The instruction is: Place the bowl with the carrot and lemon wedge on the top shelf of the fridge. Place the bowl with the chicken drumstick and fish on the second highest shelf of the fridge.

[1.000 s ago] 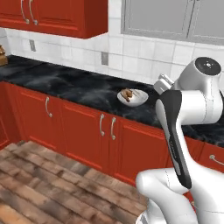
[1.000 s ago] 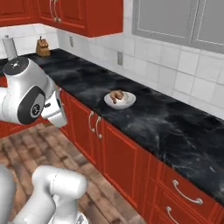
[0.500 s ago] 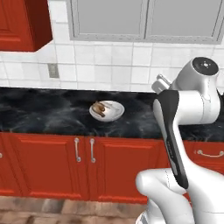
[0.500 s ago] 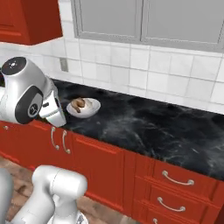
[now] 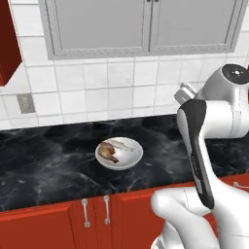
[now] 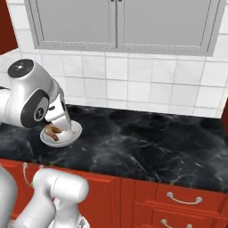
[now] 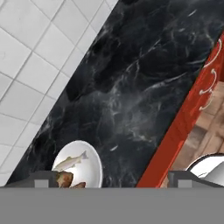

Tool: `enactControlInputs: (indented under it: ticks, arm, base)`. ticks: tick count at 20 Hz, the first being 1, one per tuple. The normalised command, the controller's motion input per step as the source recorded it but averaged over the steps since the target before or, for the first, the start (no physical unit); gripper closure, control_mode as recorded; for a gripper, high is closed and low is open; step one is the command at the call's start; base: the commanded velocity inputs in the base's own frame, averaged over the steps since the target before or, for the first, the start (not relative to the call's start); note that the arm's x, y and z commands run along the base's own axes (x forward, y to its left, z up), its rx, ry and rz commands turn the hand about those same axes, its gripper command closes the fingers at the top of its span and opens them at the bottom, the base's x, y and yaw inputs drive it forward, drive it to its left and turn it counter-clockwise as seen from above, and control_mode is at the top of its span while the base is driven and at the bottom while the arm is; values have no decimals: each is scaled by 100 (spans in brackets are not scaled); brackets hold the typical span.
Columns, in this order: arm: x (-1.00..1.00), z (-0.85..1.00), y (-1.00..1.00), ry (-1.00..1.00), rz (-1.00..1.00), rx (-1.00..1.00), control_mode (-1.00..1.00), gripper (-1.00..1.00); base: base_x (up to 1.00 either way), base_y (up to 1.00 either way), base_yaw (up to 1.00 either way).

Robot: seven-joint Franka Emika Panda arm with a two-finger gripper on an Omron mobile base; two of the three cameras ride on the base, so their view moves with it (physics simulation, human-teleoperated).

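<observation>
My arm (image 6: pixel 33 100) hiding part of the white bowl (image 5: pixel 119 153) on the black marble counter (image 5: pixel 53 170), drumstick (image 5: pixel 107 152) and fish (image 7: pixel 70 162) lying inside, my gripper (image 7: pixel 111 179) gaping wide and holding nothing, fingertips cut off, whole scene swinging more square-on than before as my base is driving.

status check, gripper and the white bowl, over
Gripper open, empty. White bowl with chicken drumstick and fish on black counter. Nothing blocking it.

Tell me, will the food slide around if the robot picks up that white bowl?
Probably a little. The fish and chicken drumstick lie loose in the shallow white bowl, so tilting could shift them. The bowl looks stiff and smooth, maybe slippery to pinch.
</observation>
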Motion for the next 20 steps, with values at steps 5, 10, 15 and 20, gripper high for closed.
enactControlInputs:
  ticks: [5,10,15,20]
  arm:
    - [0,0,0,0,0,0,100,-100]
    - [0,0,0,0,0,0,100,-100]
    - [0,0,0,0,0,0,100,-100]
    - [-1,-12,-32,2,2,3,-100,-100]
  base:
    - [17,25,-3]
    - [7,83,0]
    - [35,32,-1]
    - [8,-2,0]
